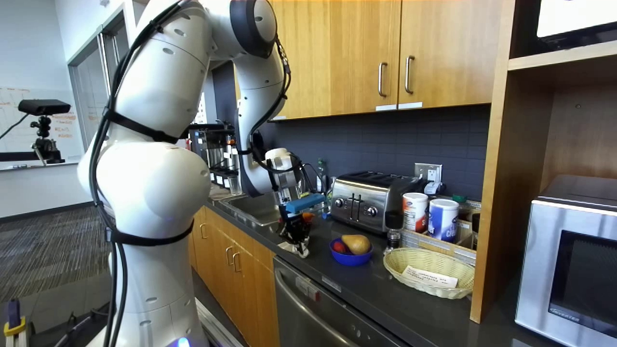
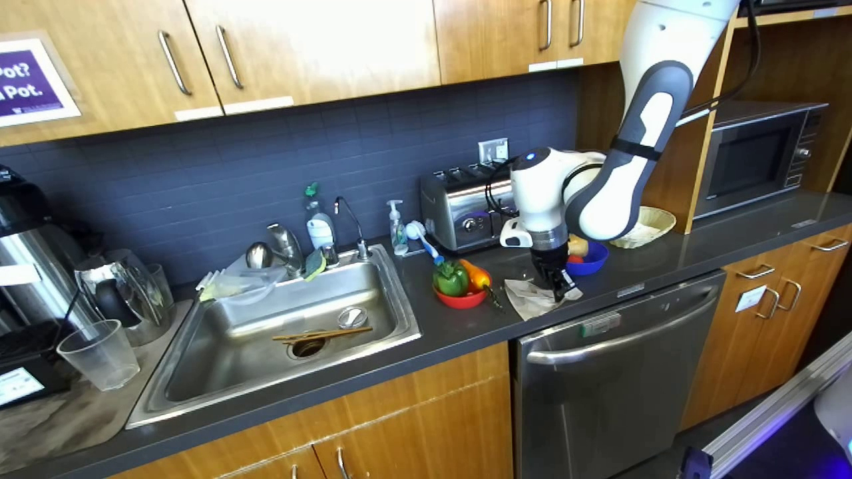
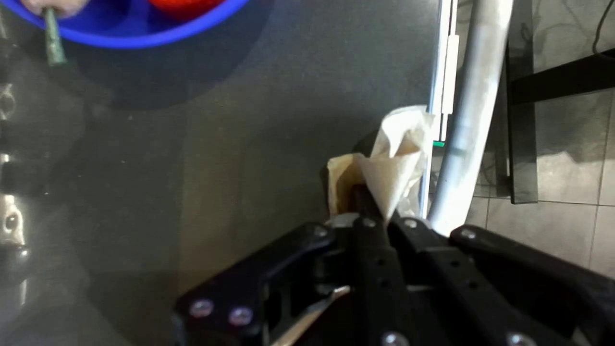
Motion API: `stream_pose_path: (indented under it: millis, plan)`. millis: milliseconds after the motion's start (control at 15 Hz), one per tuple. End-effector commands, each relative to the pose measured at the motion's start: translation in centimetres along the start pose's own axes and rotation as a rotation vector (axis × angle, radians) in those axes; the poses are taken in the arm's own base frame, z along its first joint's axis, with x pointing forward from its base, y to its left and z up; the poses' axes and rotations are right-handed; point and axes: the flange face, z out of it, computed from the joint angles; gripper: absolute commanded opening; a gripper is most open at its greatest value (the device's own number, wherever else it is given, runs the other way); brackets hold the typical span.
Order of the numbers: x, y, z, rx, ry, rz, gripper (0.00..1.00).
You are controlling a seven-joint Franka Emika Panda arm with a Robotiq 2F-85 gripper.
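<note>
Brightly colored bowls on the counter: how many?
2: red bowl, between the sink and crumpled sheet; blue bowl, partly behind the tool in an exterior view. Others may be hidden.

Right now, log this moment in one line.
gripper: shut on paper | paper: crumpled, on counter | blue bowl: nearby, pear inside

Far left of the jaws you read "Pot?" and "Pot." on a purple sign [image 2: 32, 83]; well right, "INVERTER" on the microwave [image 1: 569, 270].

Pinched in the claw [image 3: 388, 223], a crumpled whitish sheet [image 2: 524, 299] lies on the dark counter [image 2: 459, 327].
</note>
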Motion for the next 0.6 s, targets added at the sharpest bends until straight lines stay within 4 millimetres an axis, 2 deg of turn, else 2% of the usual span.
stream_pose_path:
  millis: [0,533]
  plan:
    - [2.6,-1.2,2.8,0.032,0.0,-0.046,0.0]
    - [4.7,-1.7,2.6,0.031,0.0,-0.092,0.0]
